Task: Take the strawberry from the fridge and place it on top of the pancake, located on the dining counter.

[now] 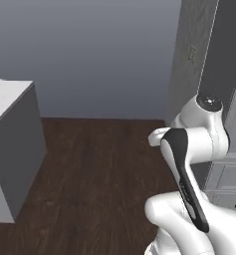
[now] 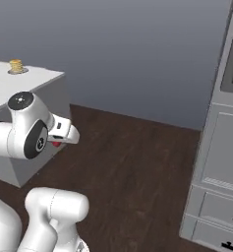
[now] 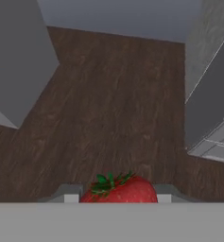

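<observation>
red strawberry (image 3: pixel 122 190) with green leaves, dark brown wood-grain floor (image 3: pixel 108 104)

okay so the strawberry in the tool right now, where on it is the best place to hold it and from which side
Hold the strawberry across its red body, one fingertip on each flank, as the tool appears to do now, shut on it. The green leafy cap sits clear of the grip, and the rounded sides look the steadiest surfaces to pinch.

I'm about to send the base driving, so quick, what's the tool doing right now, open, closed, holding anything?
Tool: closed on the strawberry, which sits red with green leaves between the two fingertips in the hand view.
</observation>
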Controlling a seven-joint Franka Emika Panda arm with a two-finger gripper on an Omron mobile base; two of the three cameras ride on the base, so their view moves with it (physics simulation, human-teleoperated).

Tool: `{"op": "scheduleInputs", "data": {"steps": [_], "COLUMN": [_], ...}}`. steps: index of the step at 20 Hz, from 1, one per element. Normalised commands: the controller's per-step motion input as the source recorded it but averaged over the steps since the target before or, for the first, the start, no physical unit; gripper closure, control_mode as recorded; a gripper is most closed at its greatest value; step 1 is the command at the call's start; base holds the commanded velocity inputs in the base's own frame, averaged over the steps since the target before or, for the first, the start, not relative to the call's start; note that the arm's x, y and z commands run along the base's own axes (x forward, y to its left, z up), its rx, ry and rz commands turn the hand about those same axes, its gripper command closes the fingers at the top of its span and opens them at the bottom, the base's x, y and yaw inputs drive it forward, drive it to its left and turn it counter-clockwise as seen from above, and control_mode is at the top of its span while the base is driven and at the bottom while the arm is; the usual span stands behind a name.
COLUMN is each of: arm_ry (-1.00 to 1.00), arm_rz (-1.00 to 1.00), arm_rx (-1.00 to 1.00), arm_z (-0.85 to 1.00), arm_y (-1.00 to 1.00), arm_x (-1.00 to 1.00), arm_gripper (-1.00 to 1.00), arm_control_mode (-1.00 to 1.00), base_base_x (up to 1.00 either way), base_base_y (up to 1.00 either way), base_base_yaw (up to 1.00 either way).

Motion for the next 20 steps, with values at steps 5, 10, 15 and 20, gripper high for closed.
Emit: {"op": "scheduleInputs", "data": {"steps": [5,10,15,20], "arm_ry": [0.00,0.00,0.00,0.00], "arm_rz": [0.00,0.00,0.00,0.00], "arm_rx": [0.00,0.00,0.00,0.00], "arm_z": [0.00,0.00,0.00,0.00], "arm_y": [0.00,0.00,0.00,0.00], "arm_x": [0.00,0.00,0.00,0.00], "arm_gripper": [1.00,1.00,1.00,1.00], "arm_control_mode": [1.00,1.00,1.00,1.00], "base_base_x": [1.00,1.00,1.00,1.00], "base_base_y": [0.69,0.51,0.34,0.10], "base_base_yaw": [0.00,0.00,0.00,0.02]}}
